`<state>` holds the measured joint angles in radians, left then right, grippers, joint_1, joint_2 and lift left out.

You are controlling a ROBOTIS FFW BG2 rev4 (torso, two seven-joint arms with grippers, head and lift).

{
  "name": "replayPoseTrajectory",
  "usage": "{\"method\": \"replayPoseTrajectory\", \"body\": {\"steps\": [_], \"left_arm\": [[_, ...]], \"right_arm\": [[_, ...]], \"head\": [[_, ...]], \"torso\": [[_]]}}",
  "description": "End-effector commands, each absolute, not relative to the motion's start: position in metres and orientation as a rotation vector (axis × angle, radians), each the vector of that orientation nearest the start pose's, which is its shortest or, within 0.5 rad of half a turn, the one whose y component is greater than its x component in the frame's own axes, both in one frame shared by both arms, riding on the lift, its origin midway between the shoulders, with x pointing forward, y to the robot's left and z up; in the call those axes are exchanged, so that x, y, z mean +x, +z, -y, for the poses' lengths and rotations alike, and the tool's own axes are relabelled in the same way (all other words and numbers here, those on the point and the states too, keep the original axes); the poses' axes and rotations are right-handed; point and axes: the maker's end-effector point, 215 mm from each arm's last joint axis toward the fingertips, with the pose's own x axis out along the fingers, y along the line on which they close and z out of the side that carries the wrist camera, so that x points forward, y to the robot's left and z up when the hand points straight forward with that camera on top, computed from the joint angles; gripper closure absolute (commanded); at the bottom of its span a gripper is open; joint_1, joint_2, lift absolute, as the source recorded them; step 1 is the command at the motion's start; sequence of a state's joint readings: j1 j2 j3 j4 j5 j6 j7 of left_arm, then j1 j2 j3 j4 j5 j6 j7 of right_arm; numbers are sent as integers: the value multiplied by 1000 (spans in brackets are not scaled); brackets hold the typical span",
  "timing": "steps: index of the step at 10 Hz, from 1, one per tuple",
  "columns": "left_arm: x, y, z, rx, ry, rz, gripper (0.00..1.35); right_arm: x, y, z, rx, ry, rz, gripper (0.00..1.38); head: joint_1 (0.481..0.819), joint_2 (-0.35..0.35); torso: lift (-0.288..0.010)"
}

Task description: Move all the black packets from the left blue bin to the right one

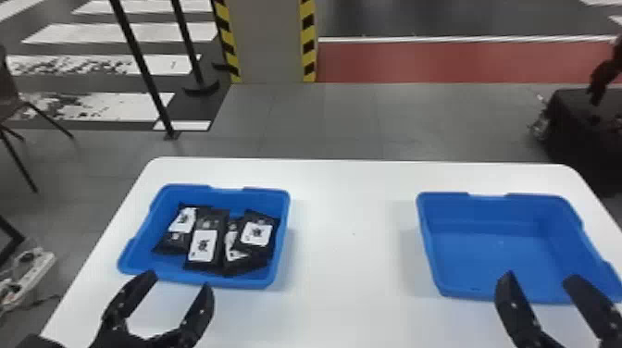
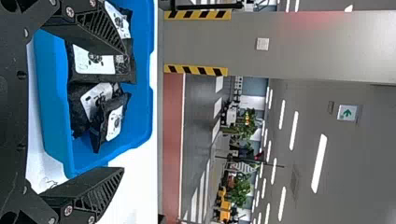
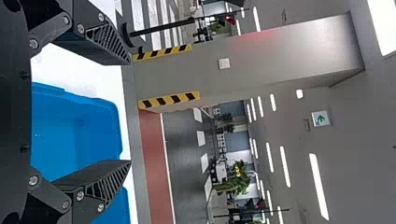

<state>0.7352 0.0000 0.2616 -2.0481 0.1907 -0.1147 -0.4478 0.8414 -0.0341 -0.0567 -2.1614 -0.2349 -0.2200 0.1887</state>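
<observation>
One shallow blue plastic bin with a rounded rim, standing on the left part of a white, round-cornered desk. Contents: four flat black packets with white labels, lying side by side and partly overlapping. The leftmost packet lies aslant, its edge against the second packet, which is set nearly lengthwise with its label up. At the right side, the third packet lies partly under the fourth packet, which is tilted against the bin's right end. One matching blue plastic bin, on the right part of the desk, well apart from the first. One black left claw with two flat fingers, at the near edge of the left bin, its fingers apart with a gap between them. One black right claw of the same pattern, at the near side of the right bin, fingers likewise apart. Beyond the desk: one grey pillar with yellow-and-black striped edges; one red floor strip.
</observation>
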Motion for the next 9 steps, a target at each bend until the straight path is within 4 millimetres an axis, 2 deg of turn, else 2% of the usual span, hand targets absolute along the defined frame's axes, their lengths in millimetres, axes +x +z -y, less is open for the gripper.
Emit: {"method": "replayPoseTrajectory", "body": {"steps": [1, 7, 9], "left_arm": [[350, -384, -277, -57, -205, -121, 148], [350, -386, -277, -60, -205, -125, 148], [357, -400, -272, -82, -212, -166, 148]], "right_arm": [[340, -336, 230, 167, 120, -13, 294], [339, -340, 228, 179, 120, -20, 294], [338, -341, 228, 183, 121, -24, 294]], "head": [[695, 80], [695, 83], [695, 84]], "torso": [[-110], [-110], [-110]]}}
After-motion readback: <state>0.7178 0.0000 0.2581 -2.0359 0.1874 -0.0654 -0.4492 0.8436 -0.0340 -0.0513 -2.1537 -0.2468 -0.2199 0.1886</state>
